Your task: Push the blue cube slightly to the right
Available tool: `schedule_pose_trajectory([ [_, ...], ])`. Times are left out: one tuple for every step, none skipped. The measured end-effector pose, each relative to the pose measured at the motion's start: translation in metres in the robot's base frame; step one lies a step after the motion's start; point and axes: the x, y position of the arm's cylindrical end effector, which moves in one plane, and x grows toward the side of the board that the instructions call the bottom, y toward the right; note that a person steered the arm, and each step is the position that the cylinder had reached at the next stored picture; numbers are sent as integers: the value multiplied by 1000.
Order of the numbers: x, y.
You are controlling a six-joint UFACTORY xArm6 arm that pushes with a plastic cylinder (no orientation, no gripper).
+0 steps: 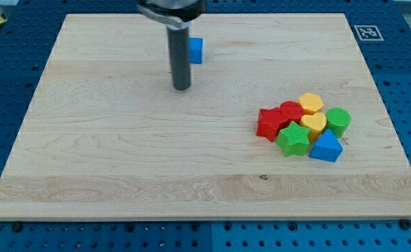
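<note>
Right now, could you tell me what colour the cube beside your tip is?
Blue cube, camera view.

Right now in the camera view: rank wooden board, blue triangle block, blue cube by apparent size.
1. wooden board, by far the largest.
2. blue triangle block.
3. blue cube, but the rod hides part of it and it sits farther up the view, so this ranking against the triangle is unsure.

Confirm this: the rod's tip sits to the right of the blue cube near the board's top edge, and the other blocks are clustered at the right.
Not quite. In the camera view my tip sits to the left of the blue cube and slightly below it, not to its right. The cube is near the board's top edge, and the other blocks are clustered at the right.
</note>
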Motion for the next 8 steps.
schedule_pose_trajectory([
  [-22,-13],
  [-23,-13],
  [-32,-13],
  [-45,-13],
  [-54,-13],
  [-66,-19],
  [-82,-6],
  [-82,22],
])
